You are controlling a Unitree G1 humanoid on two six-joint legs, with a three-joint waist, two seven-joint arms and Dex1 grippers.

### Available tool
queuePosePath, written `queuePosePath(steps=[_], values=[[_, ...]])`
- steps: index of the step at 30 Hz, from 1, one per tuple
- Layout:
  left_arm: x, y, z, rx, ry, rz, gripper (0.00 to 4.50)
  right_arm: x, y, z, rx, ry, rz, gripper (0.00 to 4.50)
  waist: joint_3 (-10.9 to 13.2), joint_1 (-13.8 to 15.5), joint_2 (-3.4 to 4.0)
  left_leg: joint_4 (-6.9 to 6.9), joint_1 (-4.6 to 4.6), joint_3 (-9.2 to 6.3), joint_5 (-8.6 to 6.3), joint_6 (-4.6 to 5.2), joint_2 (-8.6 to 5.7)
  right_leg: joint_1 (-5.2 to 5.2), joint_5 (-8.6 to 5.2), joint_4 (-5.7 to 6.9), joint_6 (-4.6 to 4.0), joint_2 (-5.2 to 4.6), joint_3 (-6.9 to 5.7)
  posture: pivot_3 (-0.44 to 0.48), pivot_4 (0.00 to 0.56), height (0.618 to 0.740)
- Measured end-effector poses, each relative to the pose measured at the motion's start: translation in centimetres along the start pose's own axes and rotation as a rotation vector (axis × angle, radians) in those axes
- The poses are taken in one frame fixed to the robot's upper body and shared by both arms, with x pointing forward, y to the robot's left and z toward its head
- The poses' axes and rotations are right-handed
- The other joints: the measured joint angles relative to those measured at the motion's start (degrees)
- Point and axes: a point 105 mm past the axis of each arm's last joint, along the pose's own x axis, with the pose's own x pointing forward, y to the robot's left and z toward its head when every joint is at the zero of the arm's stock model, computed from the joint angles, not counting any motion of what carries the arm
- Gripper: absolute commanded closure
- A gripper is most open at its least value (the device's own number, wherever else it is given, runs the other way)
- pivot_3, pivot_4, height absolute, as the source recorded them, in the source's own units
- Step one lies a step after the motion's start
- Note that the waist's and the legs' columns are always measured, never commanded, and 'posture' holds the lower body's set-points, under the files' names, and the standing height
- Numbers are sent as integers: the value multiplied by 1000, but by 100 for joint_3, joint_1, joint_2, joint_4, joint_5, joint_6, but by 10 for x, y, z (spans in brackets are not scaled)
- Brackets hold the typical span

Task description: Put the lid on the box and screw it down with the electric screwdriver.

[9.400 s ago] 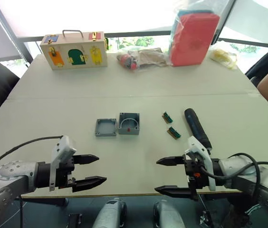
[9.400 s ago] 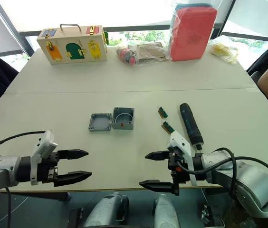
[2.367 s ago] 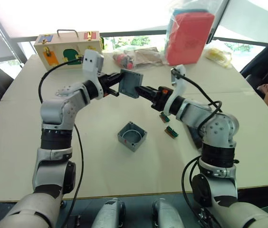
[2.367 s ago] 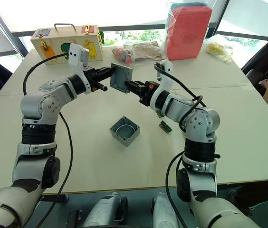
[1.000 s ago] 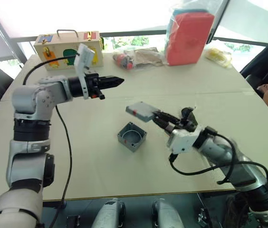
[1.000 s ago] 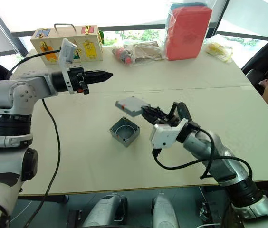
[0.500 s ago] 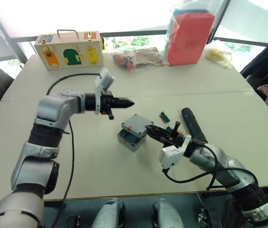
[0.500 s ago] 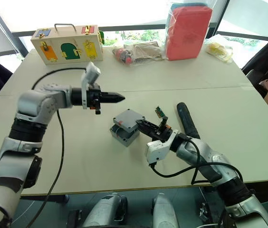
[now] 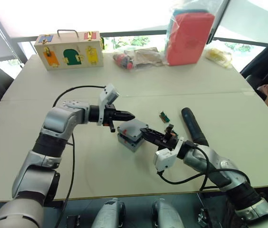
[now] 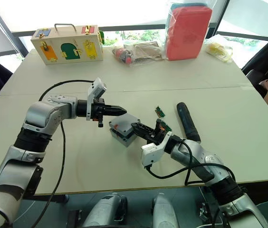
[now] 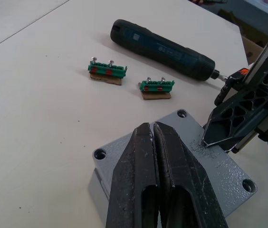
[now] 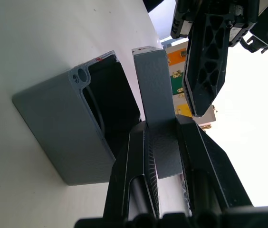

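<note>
Via R wrist cam: lid (image 12: 155, 90) tilted off box (image 12: 72, 137), R gripper (image 12: 163, 137).

Strong daylight comes through the windows (image 9: 124, 14) behind the table (image 9: 219, 85), which are blown out to plain white, and the pale tabletop is evenly bright with only soft, faint shadows. In the right wrist view the sky behind glares white, leaving the right gripper's fingers (image 12: 134, 171) dark and soft-focused.
</note>
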Motion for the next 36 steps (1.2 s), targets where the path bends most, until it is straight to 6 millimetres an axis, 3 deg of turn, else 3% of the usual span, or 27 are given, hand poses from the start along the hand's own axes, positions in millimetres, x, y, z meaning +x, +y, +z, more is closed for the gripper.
queuePosePath(steps=[13,26,36], values=[[1,1,-14,36,68,5,4438,-1,5,0,-15,10,-7,4349,-1,-2,1,0,2,0,0,0,0,1,0,1,0,1,0,0,150,740],[1,3,-15,46,75,13,4438,3,7,3,-22,14,-11,4349,-1,-3,1,0,3,0,0,0,0,2,0,2,0,1,0,0,150,740],[5,1,-24,150,121,3,4438,2,11,6,-41,17,-3,4349,-7,3,1,0,17,0,0,0,0,20,-1,-2,-1,1,-2,0,150,740]])
